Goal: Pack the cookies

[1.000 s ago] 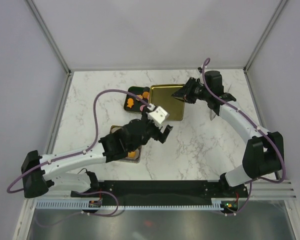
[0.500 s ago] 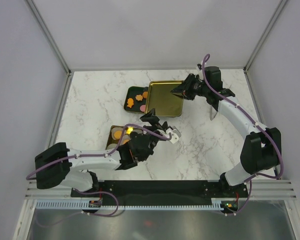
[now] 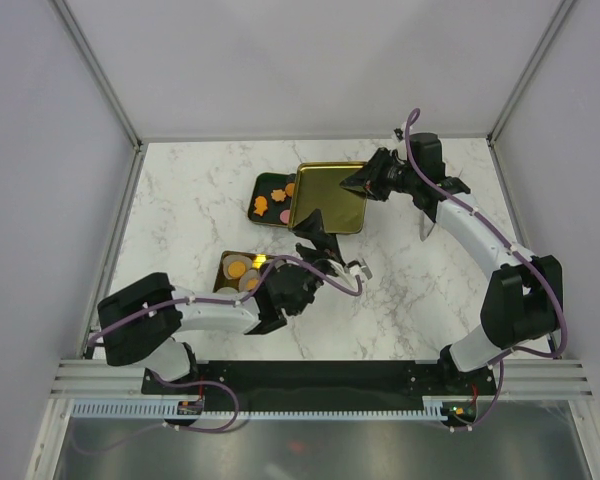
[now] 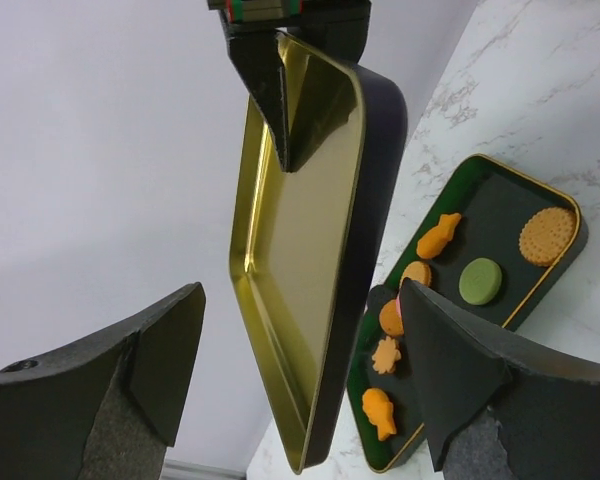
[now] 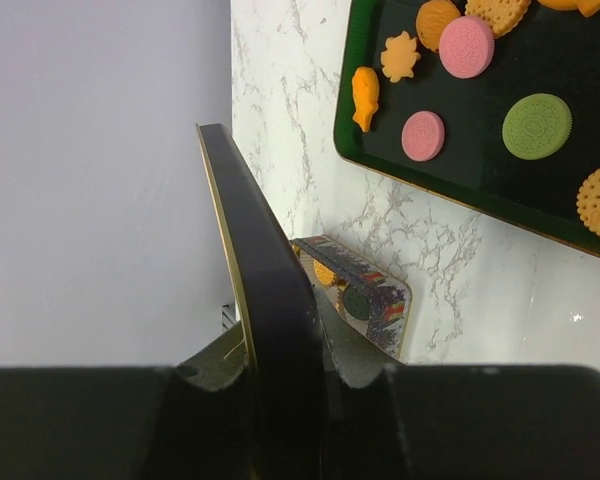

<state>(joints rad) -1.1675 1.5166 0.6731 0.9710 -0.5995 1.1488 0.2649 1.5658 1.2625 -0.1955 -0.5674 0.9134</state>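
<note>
Marble table [image 3: 180, 200], plain white walls.
Right gripper [image 3: 365, 183]: clamped on the rim of a gold lid [image 3: 328, 198], which stands tilted on edge. That rim hides only part of its fingers from you.
Left gripper [image 3: 332, 247]: jaws wide, the lid's edge between them.
Cookies [image 4: 480, 281]: in a dark green tray [image 4: 495, 215]. From above, the lid covers its right end. You see more in a small patterned box [image 3: 242, 270], partly under the left arm [image 3: 210, 315].

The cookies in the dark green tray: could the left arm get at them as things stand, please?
Probably yes: the left gripper is open, and the cookies lie uncovered beside the gold lid that the right gripper holds tilted.
</note>
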